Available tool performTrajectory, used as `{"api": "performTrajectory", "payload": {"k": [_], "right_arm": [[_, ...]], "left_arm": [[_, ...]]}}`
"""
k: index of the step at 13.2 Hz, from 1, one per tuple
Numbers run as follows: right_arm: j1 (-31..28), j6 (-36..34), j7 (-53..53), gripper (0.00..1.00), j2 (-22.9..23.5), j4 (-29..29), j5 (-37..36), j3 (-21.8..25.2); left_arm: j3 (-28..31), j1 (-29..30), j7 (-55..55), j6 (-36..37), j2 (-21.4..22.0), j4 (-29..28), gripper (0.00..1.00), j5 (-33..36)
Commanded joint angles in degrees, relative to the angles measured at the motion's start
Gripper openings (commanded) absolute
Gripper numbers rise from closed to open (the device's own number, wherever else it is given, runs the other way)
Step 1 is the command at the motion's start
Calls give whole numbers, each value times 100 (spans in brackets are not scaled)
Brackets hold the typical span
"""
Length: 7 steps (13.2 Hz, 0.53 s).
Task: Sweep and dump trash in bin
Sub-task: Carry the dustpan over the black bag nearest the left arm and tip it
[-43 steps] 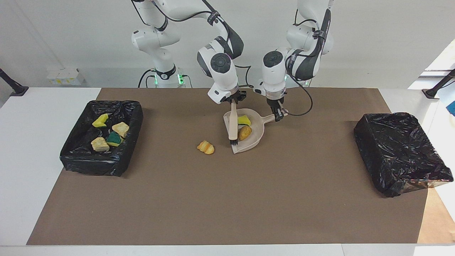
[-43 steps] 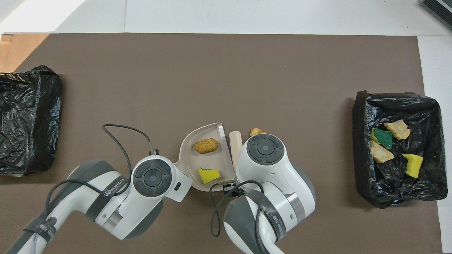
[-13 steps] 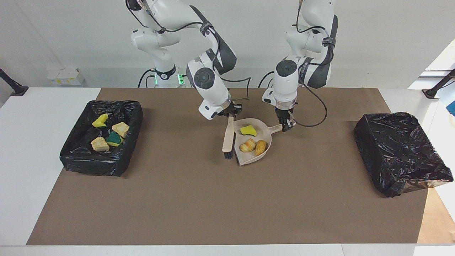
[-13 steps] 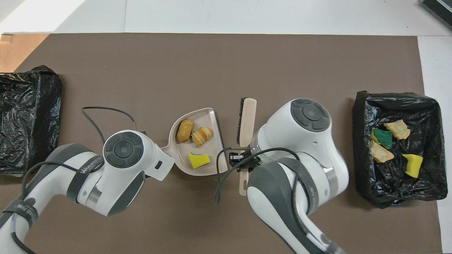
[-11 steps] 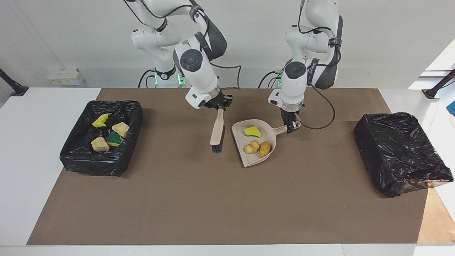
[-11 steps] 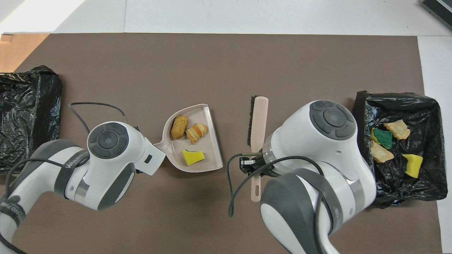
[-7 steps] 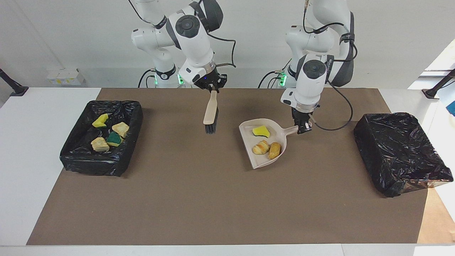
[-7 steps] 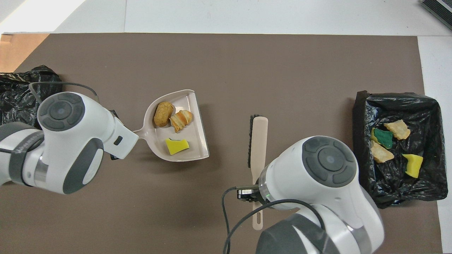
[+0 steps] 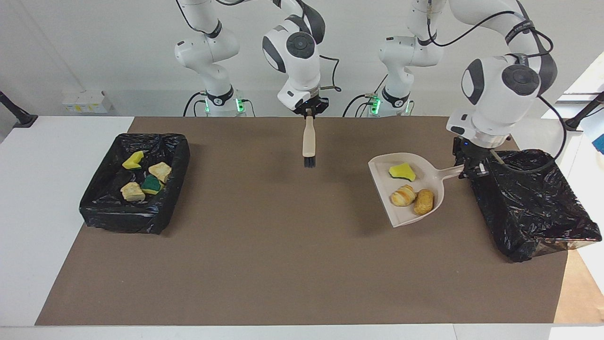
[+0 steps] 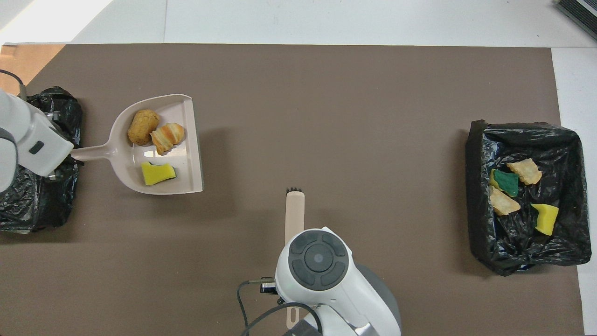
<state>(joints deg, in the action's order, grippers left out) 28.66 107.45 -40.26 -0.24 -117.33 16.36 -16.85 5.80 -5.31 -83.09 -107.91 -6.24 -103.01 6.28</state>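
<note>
The beige dustpan [image 9: 384, 177] [image 10: 186, 140] hangs above the mat beside the bin [image 9: 533, 203] [image 10: 37, 205] at the left arm's end. My left gripper [image 9: 469, 167] [image 10: 65, 156] is shut on its handle, over that bin's edge. Three pieces of trash ride in the pan: a yellow sponge chunk [image 9: 402, 171] [image 10: 158, 173], a croissant-like piece [image 9: 403, 195] [image 10: 168, 137] and a golden-brown lump [image 9: 423, 201] [image 10: 142, 126]. My right gripper [image 9: 309, 111] is shut on the handle of the beige hand brush [image 9: 309, 141] [image 10: 295, 214], which hangs bristles down over the mat's middle near the robots.
A second black-lined bin [image 9: 122, 217] [image 10: 475, 196] at the right arm's end holds several scraps, yellow, green and tan. Brown paper [image 9: 283, 259] covers the table between the bins.
My left gripper has carried the loaded dustpan from the middle of the mat to the bin at the left arm's end. My right gripper has lifted the brush and drawn it back toward the robots.
</note>
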Motion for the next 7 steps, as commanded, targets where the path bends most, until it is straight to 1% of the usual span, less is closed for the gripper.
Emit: {"api": "performTrajectory", "payload": {"k": [1,3,4,5,7], "right_arm": [[157,65,262,0,-64,-289,-19,6],[210,57,370,0,31,-370,43,6],[210,48,352,0,119,-361,365,6],[245,30,265,0,233,-370,516,6],[561,117,89,0,287,-501,526,6]], "left_arm": [[-61,713,-882,217,-359,631,0,-101],[-53,1145,-1585,244,-483,852,0,-23],[-44,1373,-1875,236,-518,940,0,13],[-35,1645,-2234,183,-579,1002,0,83],[-26,2164,-2868,113,-711,1255,0,232]]}}
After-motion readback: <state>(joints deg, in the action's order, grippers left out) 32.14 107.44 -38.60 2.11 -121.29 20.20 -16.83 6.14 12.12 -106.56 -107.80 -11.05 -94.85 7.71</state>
